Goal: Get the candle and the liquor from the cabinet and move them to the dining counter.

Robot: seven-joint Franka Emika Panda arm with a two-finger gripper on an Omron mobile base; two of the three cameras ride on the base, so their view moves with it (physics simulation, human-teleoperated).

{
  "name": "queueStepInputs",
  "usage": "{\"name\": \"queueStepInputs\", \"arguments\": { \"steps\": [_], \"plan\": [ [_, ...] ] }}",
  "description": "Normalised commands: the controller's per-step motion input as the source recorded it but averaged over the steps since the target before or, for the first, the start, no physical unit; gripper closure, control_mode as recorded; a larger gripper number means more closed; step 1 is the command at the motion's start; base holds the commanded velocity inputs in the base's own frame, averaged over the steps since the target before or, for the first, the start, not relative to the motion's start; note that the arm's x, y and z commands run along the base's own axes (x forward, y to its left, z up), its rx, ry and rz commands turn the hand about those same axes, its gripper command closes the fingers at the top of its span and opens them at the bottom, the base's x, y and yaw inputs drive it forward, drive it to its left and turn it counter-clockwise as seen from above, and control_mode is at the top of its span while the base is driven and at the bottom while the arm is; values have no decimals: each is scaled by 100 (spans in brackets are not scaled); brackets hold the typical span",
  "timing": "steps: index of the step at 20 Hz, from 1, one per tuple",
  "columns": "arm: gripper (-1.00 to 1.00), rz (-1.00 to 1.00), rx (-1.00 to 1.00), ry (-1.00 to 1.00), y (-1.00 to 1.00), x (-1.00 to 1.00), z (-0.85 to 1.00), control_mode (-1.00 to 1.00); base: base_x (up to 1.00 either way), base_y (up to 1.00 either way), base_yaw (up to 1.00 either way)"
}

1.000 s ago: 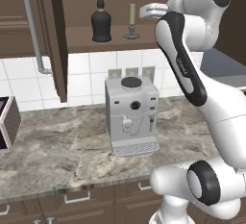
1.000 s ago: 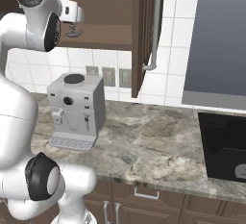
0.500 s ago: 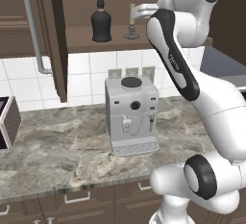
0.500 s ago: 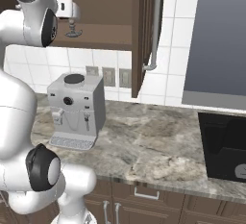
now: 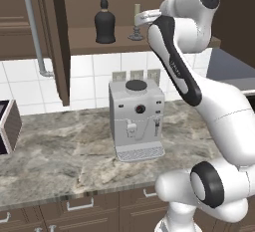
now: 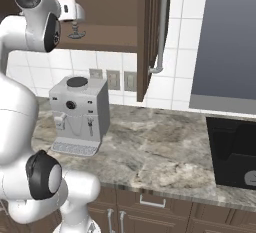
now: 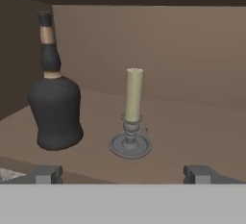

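Observation:
On the open cabinet (image 5: 55,52) shelf stands the black liquor (image 5: 104,23) bottle, and the cream candle (image 5: 136,21) in its grey holder is just to its right. My gripper (image 5: 143,17) is open at shelf height, right in front of the candle and apart from it. In the hand view the candle (image 7: 132,110) stands centred between my two fingertips (image 7: 45,174), with the liquor (image 7: 55,105) to its left. From the right base view the candle (image 6: 76,35) base shows under my gripper (image 6: 76,19). The dining counter is out of view.
A grey coffee machine (image 5: 137,119) stands on the marble worktop (image 5: 60,161) below the shelf. The open cabinet doors (image 6: 150,32) with long silver handles (image 5: 32,27) flank the shelf. A dark appliance (image 5: 7,129) sits at far left, a black cooktop (image 6: 232,152) at right.
My hand has moved in toward the shelf and now sits close in front of the candle. The jaws stayed open. Bottle and candle have not moved.

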Motion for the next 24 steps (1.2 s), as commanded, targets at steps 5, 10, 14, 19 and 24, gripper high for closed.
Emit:
{"name": "queueStepInputs", "arguments": {
  "steps": [5, 10, 14, 19, 24],
  "plan": [
    [-100, 0, 0, 3, 0, 42, 0, -100, 0, 0, 0],
    [-100, -2, 0, 2, 0, 48, 0, -100, 0, 0, 0],
    [-100, -1, 0, 0, 0, 50, 0, -100, 0, 0, 0],
    [-100, 0, 0, 3, 5, 42, 0, -100, 0, 0, 0],
    [-100, 0, 0, 4, 8, 38, 0, -100, 0, 0, 0]
  ]
}}
